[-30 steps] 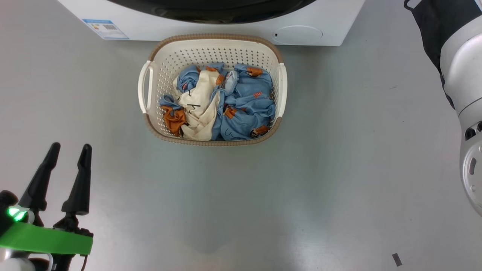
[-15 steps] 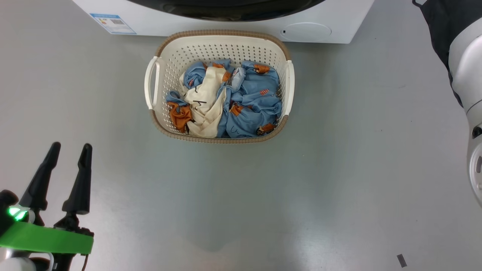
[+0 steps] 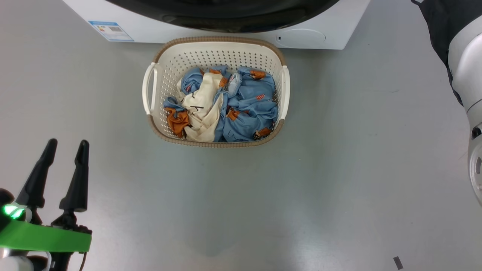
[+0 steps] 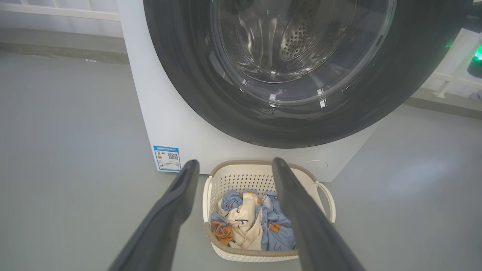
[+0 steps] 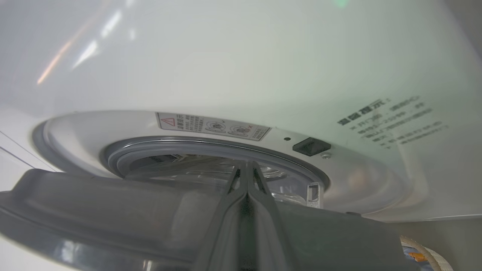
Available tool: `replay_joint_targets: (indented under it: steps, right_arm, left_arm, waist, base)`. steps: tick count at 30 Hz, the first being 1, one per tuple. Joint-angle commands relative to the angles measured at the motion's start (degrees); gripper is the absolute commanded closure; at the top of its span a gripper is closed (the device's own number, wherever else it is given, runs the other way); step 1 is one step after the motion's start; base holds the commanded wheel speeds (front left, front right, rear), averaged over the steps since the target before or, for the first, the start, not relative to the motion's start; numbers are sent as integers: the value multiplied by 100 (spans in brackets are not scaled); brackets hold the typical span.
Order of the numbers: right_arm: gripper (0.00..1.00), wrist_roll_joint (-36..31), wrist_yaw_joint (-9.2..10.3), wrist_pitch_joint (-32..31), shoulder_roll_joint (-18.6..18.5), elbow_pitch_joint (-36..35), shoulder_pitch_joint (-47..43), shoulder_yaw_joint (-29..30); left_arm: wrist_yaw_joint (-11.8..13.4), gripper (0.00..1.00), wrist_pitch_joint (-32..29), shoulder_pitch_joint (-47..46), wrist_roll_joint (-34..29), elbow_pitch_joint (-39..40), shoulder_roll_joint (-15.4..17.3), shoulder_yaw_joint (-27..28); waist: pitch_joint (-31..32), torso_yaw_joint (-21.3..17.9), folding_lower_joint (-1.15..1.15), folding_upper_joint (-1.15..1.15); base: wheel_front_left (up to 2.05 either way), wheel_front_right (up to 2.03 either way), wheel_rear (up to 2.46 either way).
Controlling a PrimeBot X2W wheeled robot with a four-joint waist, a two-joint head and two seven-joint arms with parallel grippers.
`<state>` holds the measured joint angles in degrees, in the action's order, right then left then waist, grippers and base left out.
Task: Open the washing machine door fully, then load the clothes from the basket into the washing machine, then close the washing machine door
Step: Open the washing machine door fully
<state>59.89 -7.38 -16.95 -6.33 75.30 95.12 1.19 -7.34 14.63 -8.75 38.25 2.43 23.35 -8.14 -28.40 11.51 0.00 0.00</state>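
- washing machine (image 3: 324, 34) at the top of the head view, white front facing the robot, blue label sticker (image 3: 111, 30) low on its left, round flap (image 3: 301, 37) low on its right
- washing machine door (image 4: 177, 56) with black rim and glass bowl covers most of the opening in the left wrist view; steel drum seen through the glass
- right wrist view: door is ajar, with a gap between its grey inner side and the white front; grey gasket (image 5: 211, 145) and dark latch slot (image 5: 310, 146) are exposed
- basket (image 3: 214, 39) on the grey floor (image 3: 339, 169), just in front of the machine, upright, below the door
- clothes (image 3: 244, 109) all inside the basket: blue printed pieces, 1 cream piece in the middle, 1 orange-brown bit at the left
- left pincer (image 3: 67, 143) released, 2 fingers spread, nothing between them, over bare floor, well apart from the basket; fingers aim toward basket and door in its wrist view
- right pincer (image 5: 245, 165) clenched, 2 fingers pressed together, gripping nothing, tips at the door gap by the gasket; cannot tell if they touch the door
- pale right forearm (image 3: 467, 75) at the right edge of the head view
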Motion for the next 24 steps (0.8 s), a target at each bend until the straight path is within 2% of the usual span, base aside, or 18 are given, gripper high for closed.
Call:
replay_joint_targets:
  steps: [1, 24]
  right_arm:
    - [100, 52, -11, -151, 346, -134, 72, -26]
    - [100, 404, -11, -1634, 346, -134, -337, -23]
  left_arm:
    - [-14, 0, 37, -106, 15, 148, 187, 278]
    - [-14, 0, 37, -42, -48, 294, 190, 418]
  waist:
    - [7, -9, 0, 0]
    - [141, -81, 0, 0]
  base:
    - [0, 0, 0]
    - [0, 0, 0]
